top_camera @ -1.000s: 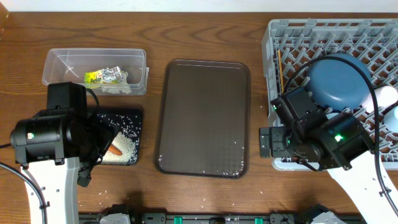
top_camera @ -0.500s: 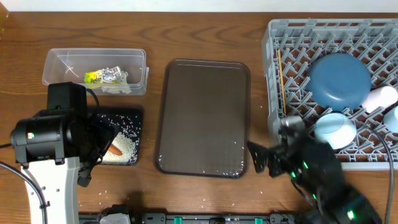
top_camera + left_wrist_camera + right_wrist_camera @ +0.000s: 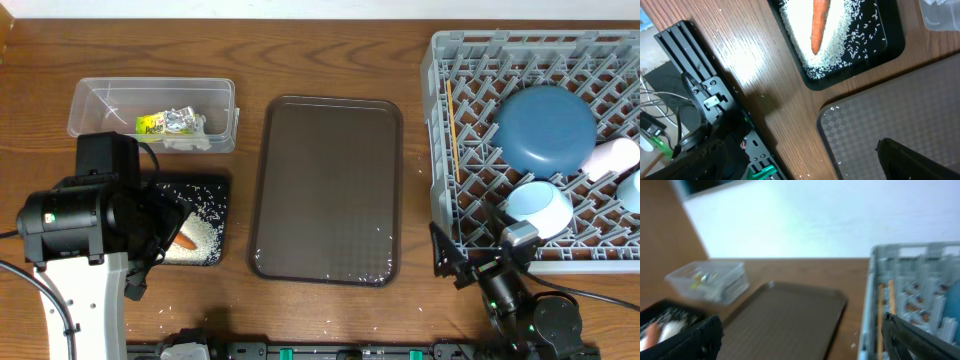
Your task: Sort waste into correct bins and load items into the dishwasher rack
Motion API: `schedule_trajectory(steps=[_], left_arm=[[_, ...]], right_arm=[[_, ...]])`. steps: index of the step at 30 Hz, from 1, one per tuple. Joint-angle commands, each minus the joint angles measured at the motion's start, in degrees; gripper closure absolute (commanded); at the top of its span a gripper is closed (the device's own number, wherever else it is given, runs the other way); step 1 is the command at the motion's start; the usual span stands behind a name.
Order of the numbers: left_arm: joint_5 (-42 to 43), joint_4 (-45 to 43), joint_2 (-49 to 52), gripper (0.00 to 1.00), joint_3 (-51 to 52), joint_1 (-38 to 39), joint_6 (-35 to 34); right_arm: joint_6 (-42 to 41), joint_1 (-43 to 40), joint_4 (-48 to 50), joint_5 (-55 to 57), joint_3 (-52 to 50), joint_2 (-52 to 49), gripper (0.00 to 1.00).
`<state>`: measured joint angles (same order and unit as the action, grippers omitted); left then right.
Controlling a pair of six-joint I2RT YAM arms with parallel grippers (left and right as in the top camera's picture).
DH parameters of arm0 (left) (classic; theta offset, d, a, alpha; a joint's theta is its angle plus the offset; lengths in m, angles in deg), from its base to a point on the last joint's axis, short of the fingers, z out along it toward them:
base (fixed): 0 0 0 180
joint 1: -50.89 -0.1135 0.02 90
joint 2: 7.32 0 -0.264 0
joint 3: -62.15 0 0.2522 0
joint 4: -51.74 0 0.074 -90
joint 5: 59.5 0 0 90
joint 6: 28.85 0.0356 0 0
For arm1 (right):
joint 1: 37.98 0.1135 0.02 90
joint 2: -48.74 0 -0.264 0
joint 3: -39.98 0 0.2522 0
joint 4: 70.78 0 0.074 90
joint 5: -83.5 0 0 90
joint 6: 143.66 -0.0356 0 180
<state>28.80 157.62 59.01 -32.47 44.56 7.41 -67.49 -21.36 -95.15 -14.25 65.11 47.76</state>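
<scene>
At the bench's near right edge, right tool point(image 3: 800, 325): jaws spread wide, nothing between them, high beside the front corner of the large square grey plastic dishwasher rack point(image 3: 440, 60).
Left tool point(image 3: 800, 150): fingers wide apart and empty, hanging over the wooden bench point(image 3: 330, 60) by the corner of the shallow black rectangular tray point(image 3: 222, 190).
Black tray: holds a heap of white rice grains point(image 3: 205, 235) with the small orange carrot point(image 3: 819, 22) lying on it.
Clear plastic tub point(image 3: 90, 100): yellow-green printed snack wrapper point(image 3: 165, 123) and crumpled white tissue point(image 3: 185, 142) inside.
Rack load: large dark blue bowl point(image 3: 545, 130), small light blue bowl point(image 3: 540, 208), white cup point(image 3: 612, 158), light blue cup point(image 3: 632, 188), thin wooden chopsticks point(image 3: 452, 125) along the left side.
Dark brown serving tray point(image 3: 325, 190): bare but for a few grains near its front edge.
Status: sorting and loading look done.
Risk: a careless left-arm swing could clip the black tray and scatter rice; the right tool, so close to the rack, could jolt it and shift the cups. Loose grains on the bench may go uncollected.
</scene>
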Motion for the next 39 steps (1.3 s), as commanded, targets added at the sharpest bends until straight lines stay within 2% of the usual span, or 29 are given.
schedule_trajectory(steps=[1,8,14,20,23,34,39], left_arm=[[-0.7,0.8,0.0,0.02,0.0,-0.2,0.6],[-0.7,0.8,0.0,0.02,0.0,-0.2,0.6],[-0.7,0.8,0.0,0.02,0.0,-0.2,0.6],[-0.7,0.8,0.0,0.02,0.0,-0.2,0.6],[-0.7,0.8,0.0,0.02,0.0,-0.2,0.6],[-0.7,0.8,0.0,0.02,0.0,-0.2,0.6],[-0.7,0.8,0.0,0.02,0.0,-0.2,0.6]], right_arm=[[-1.7,-3.7,4.1,-0.8,-3.3,0.7,0.01],[-2.4,-10.2,19.7,-5.2,-11.1,0.7,0.01],[-2.4,-14.7,17.7,-3.2,-11.1,0.7,0.01],[0.2,-18.2,7.4,-0.7,-11.1,0.7,0.01],[0.2,-18.9,7.0,0.0,-11.1,0.7,0.01],[17.8,-19.0,6.7,1.4,-11.1,0.7,0.01],[16.3,-19.0,6.6,1.9,-11.1,0.7,0.01]])
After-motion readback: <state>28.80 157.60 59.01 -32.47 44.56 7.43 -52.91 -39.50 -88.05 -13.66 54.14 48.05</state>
